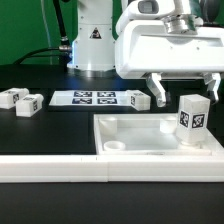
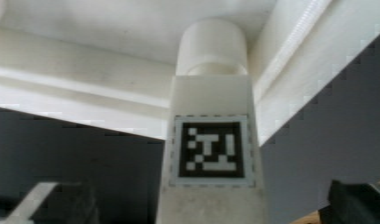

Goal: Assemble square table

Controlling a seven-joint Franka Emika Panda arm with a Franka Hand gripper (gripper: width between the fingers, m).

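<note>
Closest to the wrist camera are the two dark fingers point(image 2: 41, 203) of the gripper point(image 2: 201, 205), spread wide on both sides of a tagged leg point(image 2: 212, 110) and not touching it – this leg stands upright in a corner of the square top point(image 1: 140, 136), round end down. It looks light, stiff and rather smooth plastic, so I would pinch its flat sides near the tag. Further out a loose leg point(image 1: 137, 98) lies just beside the marker board point(image 1: 95, 98) on the black table point(image 1: 40, 130), the white fence point(image 1: 50, 168) runs along the front – green backdrop point(image 1: 25, 25) behind
</note>
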